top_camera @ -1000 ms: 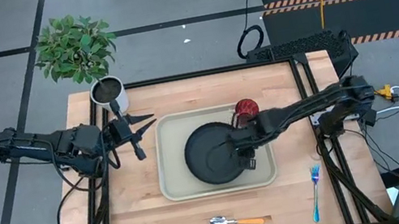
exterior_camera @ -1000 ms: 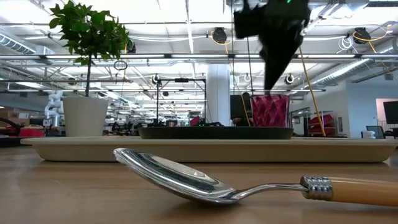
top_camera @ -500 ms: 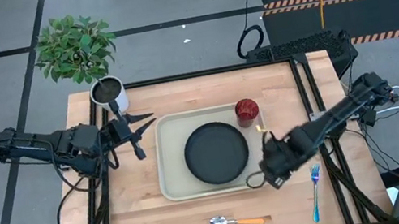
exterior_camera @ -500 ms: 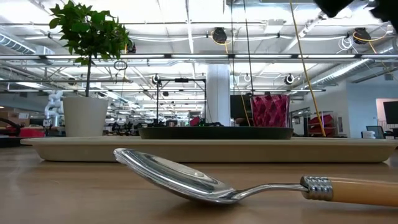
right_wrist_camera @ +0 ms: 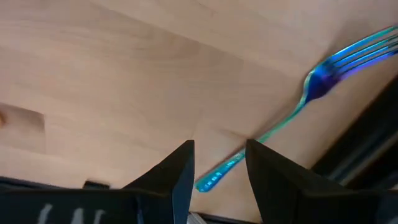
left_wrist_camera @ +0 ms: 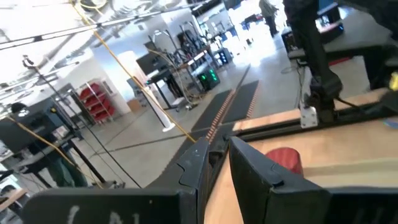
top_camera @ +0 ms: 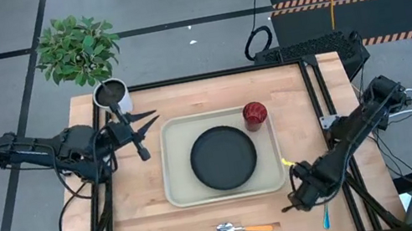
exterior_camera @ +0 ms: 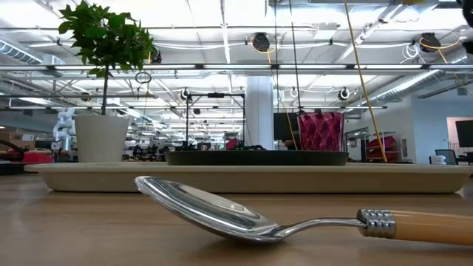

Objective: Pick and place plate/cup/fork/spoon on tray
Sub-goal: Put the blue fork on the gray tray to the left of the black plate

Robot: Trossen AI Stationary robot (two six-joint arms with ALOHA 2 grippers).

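The black plate (top_camera: pixel 223 157) lies on the beige tray (top_camera: pixel 178 190). The red cup (top_camera: pixel 254 114) stands upright in the tray's far right corner. The orange-handled spoon (top_camera: pixel 245 228) lies on the table near the front edge, large in the low view (exterior_camera: pixel 244 214). The blue fork (right_wrist_camera: pixel 311 87) lies flat on the table right of the tray; only its handle (top_camera: pixel 325 216) shows in the high view. My right gripper (right_wrist_camera: pixel 221 163) is open over the fork's handle end, one finger on either side, touching nothing. My left gripper (top_camera: pixel 143 135) waits, open, left of the tray.
A white pot with a green plant (top_camera: pixel 112 96) stands at the table's far left corner, close behind my left gripper. A black frame rail (top_camera: pixel 326 111) runs along the table's right edge beside the fork. Bare wood lies between the tray and the near edge.
My right gripper has left the plate on the tray and gone toward the table's near right corner, past the tray's near right corner, down to the fork. It has dropped out of the low view. Plate, cup, spoon and fork have stayed where they were.
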